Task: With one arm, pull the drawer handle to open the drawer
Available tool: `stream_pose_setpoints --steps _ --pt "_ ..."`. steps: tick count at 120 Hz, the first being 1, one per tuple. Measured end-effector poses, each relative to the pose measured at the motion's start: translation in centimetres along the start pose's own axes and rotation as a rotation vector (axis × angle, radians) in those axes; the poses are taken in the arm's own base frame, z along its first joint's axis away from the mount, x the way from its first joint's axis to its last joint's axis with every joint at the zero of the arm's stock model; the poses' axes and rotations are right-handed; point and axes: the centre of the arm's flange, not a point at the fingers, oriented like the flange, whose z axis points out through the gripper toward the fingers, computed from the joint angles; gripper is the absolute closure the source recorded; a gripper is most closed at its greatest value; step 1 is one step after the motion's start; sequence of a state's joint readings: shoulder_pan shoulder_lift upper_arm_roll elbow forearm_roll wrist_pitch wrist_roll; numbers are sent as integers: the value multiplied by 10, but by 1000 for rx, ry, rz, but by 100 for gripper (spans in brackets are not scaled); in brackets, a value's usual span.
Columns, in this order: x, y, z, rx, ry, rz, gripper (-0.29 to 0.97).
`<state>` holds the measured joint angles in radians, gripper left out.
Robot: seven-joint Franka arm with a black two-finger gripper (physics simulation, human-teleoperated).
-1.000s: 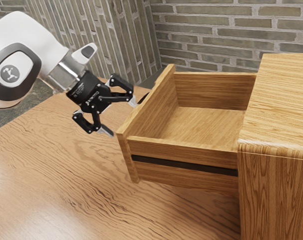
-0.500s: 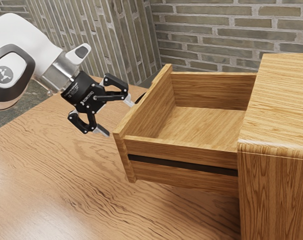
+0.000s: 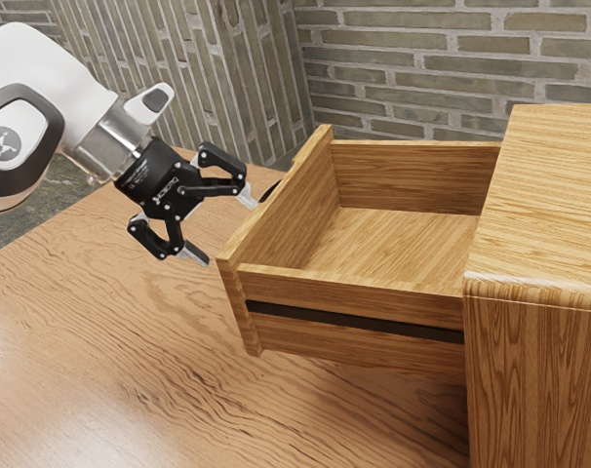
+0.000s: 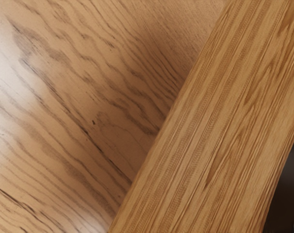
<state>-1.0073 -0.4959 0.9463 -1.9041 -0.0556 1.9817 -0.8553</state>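
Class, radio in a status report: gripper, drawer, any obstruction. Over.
Gripper open, fingers spread just off the drawer front. Drawer well out of the cabinet, interior bare. No obstruction seen.

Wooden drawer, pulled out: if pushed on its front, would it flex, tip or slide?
The light wooden drawer would probably stay stiff: its walls look like thick boards. It would likely slide straight back rather than tip, since a dark rail groove along its side runs into the wooden cabinet. Empty inside, it probably moves easily.
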Motion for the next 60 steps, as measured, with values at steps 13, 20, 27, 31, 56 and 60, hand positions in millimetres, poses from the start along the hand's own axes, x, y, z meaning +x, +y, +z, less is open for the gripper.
stream_pose_setpoints --steps 13,20,27,31,56,60 --pt "0 0 0 5 2 4 2" --pt "0 0 -1 7 4 5 2" --pt "1 -1 -2 9 4 5 2" --pt "2 -2 -3 12 6 4 2" --pt "14 -14 -5 29 15 -15 2" --pt "16 -15 -5 31 18 -18 1"
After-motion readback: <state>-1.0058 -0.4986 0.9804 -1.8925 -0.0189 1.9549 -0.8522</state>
